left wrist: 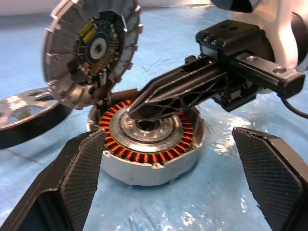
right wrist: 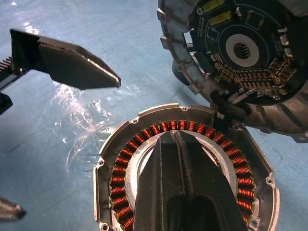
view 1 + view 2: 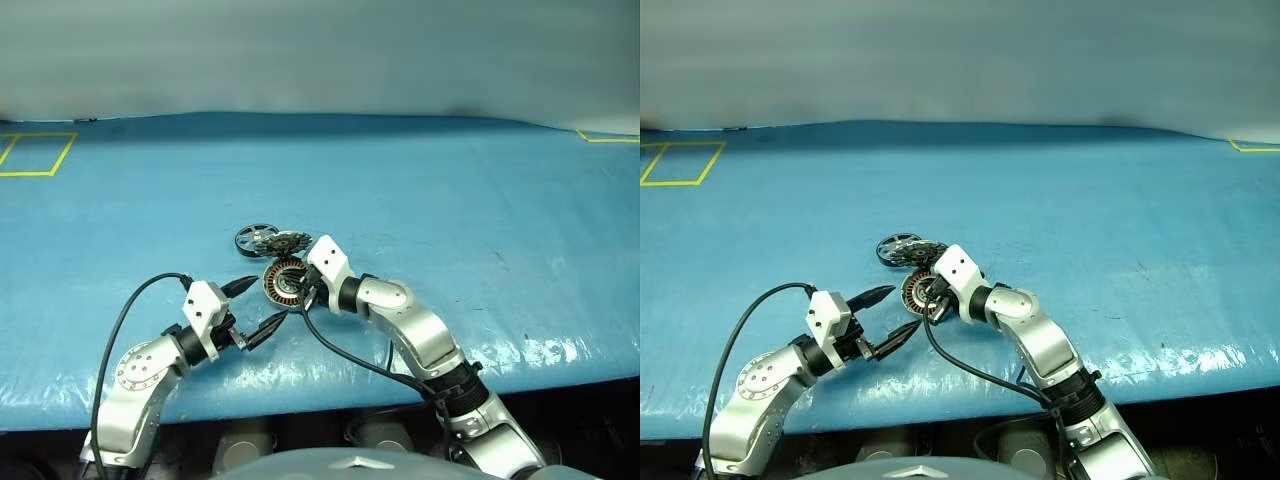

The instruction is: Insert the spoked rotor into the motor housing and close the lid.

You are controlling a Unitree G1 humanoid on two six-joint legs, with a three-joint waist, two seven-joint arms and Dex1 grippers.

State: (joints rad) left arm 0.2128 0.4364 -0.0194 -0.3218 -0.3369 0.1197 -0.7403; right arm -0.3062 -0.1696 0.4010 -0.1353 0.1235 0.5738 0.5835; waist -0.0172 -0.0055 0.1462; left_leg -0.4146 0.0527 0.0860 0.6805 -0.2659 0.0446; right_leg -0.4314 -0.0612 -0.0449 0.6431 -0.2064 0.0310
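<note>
The motor housing (image 2: 114,149), a shallow silver casing with a ring of copper windings, lies open on the blue table. Its lid (image 2: 240,53) stands tilted up on the hinge behind it, ribbed inner face and dark centre showing. The spoked rotor (image 3: 254,238), black-rimmed, lies flat just beyond the lid. My right gripper (image 2: 176,137) is shut on nothing, its tips over the housing's centre. On the housing's near left hovers my left gripper (image 3: 265,304), open, pointing at the casing (image 1: 144,168) with nothing between its fingers (image 1: 79,178).
The blue table (image 3: 450,200) stretches wide on all sides of the parts. Yellow tape marks (image 3: 35,152) sit at the far left, with another at the far right. The table's front edge runs just below my arms.
</note>
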